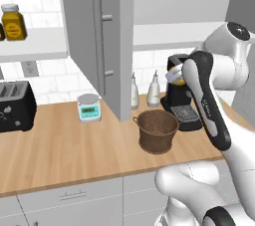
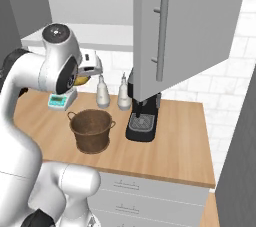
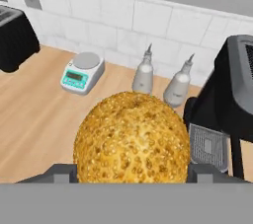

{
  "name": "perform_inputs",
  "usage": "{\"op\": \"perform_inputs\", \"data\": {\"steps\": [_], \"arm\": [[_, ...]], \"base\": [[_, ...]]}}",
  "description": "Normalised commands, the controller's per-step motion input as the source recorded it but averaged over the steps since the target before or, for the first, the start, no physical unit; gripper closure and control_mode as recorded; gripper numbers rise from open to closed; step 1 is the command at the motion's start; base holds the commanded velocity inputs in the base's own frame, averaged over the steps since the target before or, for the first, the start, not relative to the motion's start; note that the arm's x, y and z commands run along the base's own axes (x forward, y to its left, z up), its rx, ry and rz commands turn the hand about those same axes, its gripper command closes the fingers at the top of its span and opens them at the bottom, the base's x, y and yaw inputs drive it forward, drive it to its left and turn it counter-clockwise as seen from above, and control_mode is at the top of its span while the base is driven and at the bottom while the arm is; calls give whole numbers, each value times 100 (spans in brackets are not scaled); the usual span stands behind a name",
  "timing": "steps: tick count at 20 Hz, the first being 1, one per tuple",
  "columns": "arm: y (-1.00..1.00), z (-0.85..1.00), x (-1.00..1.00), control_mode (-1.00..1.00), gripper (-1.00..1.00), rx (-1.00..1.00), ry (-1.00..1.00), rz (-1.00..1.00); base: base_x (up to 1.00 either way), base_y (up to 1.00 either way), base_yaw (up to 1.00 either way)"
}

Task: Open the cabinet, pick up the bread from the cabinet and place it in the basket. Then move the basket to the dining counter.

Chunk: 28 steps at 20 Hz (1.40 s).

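The bread, a round golden bun, sits between my fingertips, and my gripper is shut on it. In the base views the gripper hangs in the air above and just behind the dark brown woven basket, with a sliver of the bread showing under the hand. The basket stands upright on the wood worktop. The grey cabinet has its doors swung open over a white shelf. The dining counter is out of view.
A black coffee machine stands to the right of the basket, with two white bottles beside it. Further left are a small teal scale and a black toaster. An amber jar sits on the shelf.
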Motion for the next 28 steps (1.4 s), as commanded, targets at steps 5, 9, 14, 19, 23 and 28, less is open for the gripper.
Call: {"op": "perform_inputs", "data": {"steps": [5, 9, 14, 19, 23, 28], "arm": [[27, -100, -16, -100, 100, -10, 47, -11], [25, -100, 9, -100, 100, -2, 18, -10], [0, -94, 26, -100, 100, 0, 7, -5], [0, -44, 32, -100, 100, 0, 2, -2], [0, -20, 33, -100, 100, 0, 1, -2], [0, -34, 56, -100, 100, 0, 5, 0]], "base": [[0, 0, 0], [0, 0, 0], [0, 0, 0], [0, 0, 0], [0, 0, 0], [0, 0, 0]]}}
